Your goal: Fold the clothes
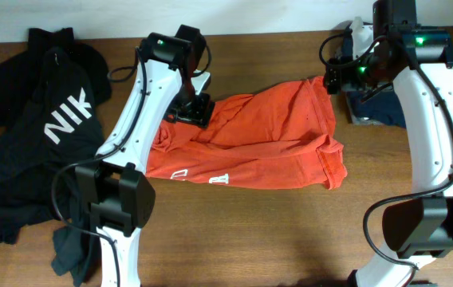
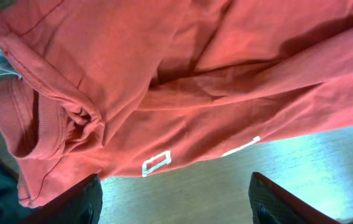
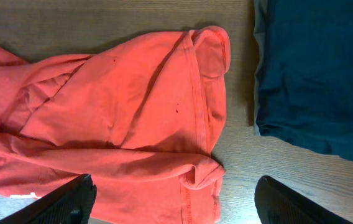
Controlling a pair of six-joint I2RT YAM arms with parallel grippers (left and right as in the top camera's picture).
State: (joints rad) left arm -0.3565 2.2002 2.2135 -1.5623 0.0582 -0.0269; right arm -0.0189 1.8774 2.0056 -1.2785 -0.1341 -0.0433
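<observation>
An orange-red shirt (image 1: 258,139) with white lettering lies crumpled across the middle of the wooden table. It also shows in the left wrist view (image 2: 183,81), collar at the left, and in the right wrist view (image 3: 120,124), hem corner folded over. My left gripper (image 1: 194,110) is open and empty above the shirt's collar end; its fingers (image 2: 175,202) frame bare table. My right gripper (image 1: 334,76) is open and empty above the shirt's far right corner; its fingers (image 3: 176,202) straddle the folded hem.
A black shirt (image 1: 39,127) with white letters lies spread at the left, with a dark grey garment (image 1: 71,251) below it. A folded dark blue garment (image 1: 378,108) sits at the far right, also in the right wrist view (image 3: 316,68).
</observation>
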